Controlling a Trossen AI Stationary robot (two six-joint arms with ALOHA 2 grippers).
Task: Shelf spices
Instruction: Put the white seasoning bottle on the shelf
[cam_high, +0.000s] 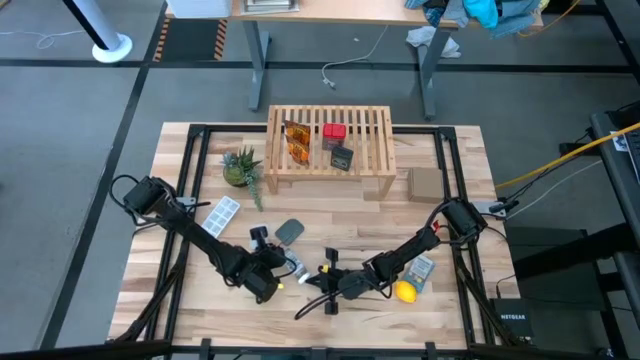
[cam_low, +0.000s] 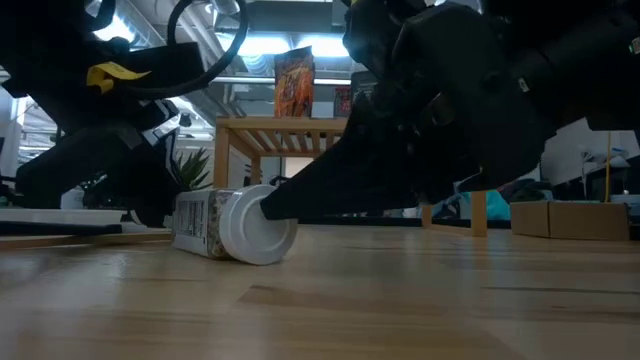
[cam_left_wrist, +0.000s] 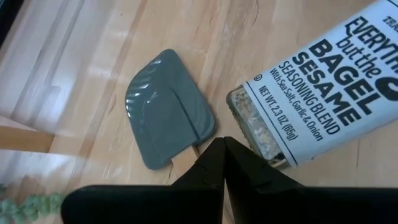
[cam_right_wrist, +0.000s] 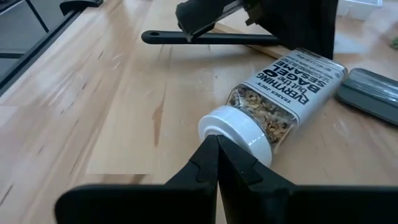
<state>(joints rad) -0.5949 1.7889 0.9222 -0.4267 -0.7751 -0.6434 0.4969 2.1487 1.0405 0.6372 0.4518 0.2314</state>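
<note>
A: Right gripper (cam_right_wrist: 217, 144) first; its fingers are pressed together with nothing between them, tips right at the white cap of the bottle (cam_right_wrist: 280, 99)

B: And the left gripper (cam_left_wrist: 222, 149); likewise clenched on nothing, tips by the bottle's base end, next to a grey spatula head

A: So the bottle lies on its side on the table (cam_high: 440, 210), between the two grippers, near the middle; nobody holds it

B: The shelf (cam_high: 330, 140) stands well apart toward the back; two amber packets (cam_high: 296, 140), a red box (cam_high: 334, 131) and a black box (cam_high: 342, 158) already sit on its slats

A: How will the bottle handle, you reckon

B: Light and stiff, I'd judge; clear hard wall, half filled with seasoning; round, so it will likely roll if nudged, and the smooth label may slip

A: Then fingers must open and close across the labelled body, square to its axis; the cap is narrower and a poorer hold

B: A lemon (cam_high: 405, 291) lies beside the right arm; leave it
</note>
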